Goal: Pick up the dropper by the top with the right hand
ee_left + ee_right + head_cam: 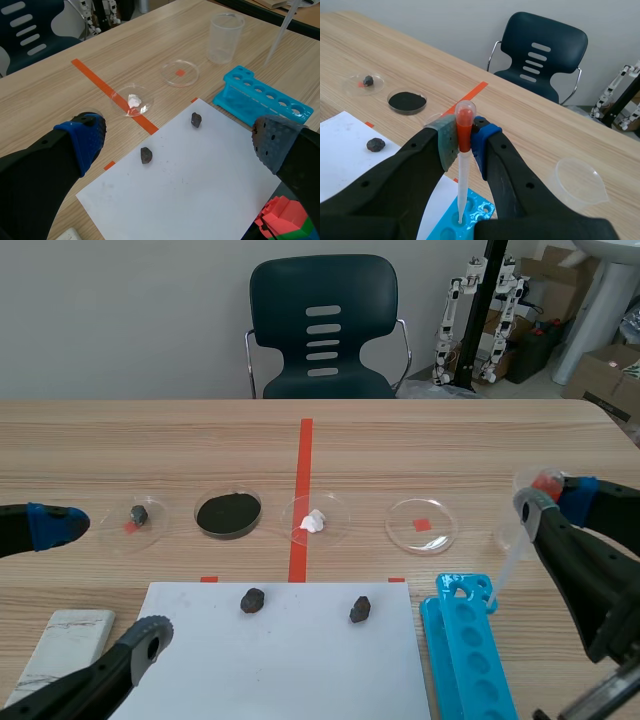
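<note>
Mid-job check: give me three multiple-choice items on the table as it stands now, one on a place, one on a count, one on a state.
1. Where do the two small dark stones lie?
A. in a blue rack
B. on the white paper sheet
C. in a beaker

2. How many shallow clear round dishes stand in the row?
A. two
B. six
C. four

3. The right hand is:
A. shut on the clear plastic dropper with the orange-red top
B. open and empty
C. resting on a chair

Answers:
1. B, both stones sit on the sheet.
2. C, four dishes line up across the table.
3. A, its pads clamp the dropper's top.
</note>
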